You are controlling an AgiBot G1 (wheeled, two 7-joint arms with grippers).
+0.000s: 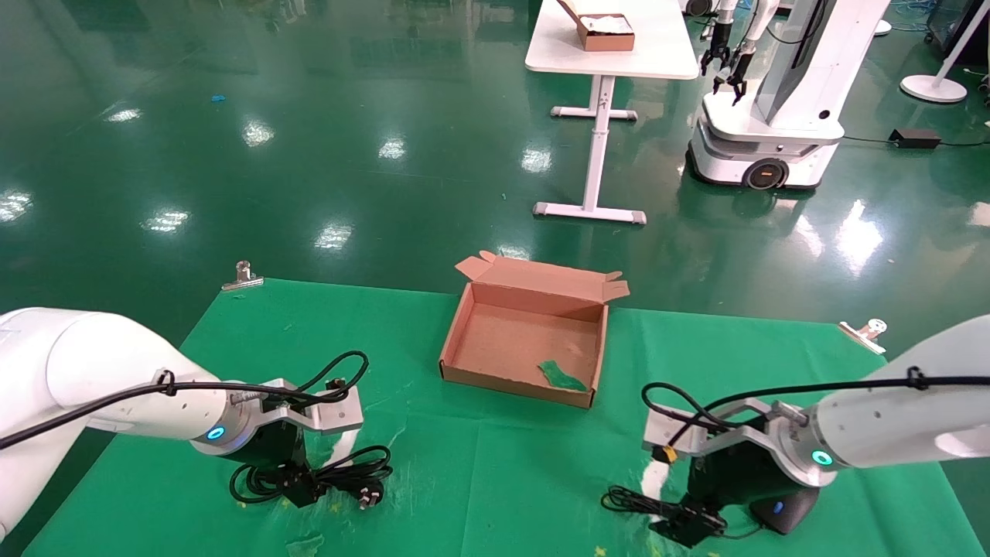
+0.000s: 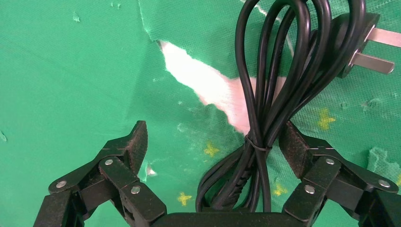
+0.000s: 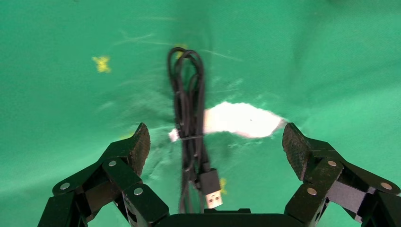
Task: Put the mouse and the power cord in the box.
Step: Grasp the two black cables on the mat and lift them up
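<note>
Left claw (image 2: 213, 146) spread wide astride the power cord (image 2: 265, 109), lying near table's left front. Right claw (image 3: 215, 146) wide over mouse (image 1: 783, 512) cable bundle. Box (image 1: 526, 340) empty but for a small green scrap, centre. Recommend: close on tied waist of coil, w/ all loops between pads.

Robotics lab or test hall: glossy green epoxy floor (image 1: 309, 155) reflecting overhead lights; work surface draped in a green cloth (image 1: 503, 480) clipped at 2 corners by metal clamps (image 1: 243, 277); a 2nd white wheeled robot (image 1: 773, 116) stands beside a white height-adjustable table (image 1: 611, 46); a power brick (image 1: 914, 138) lies on the floor.
</note>
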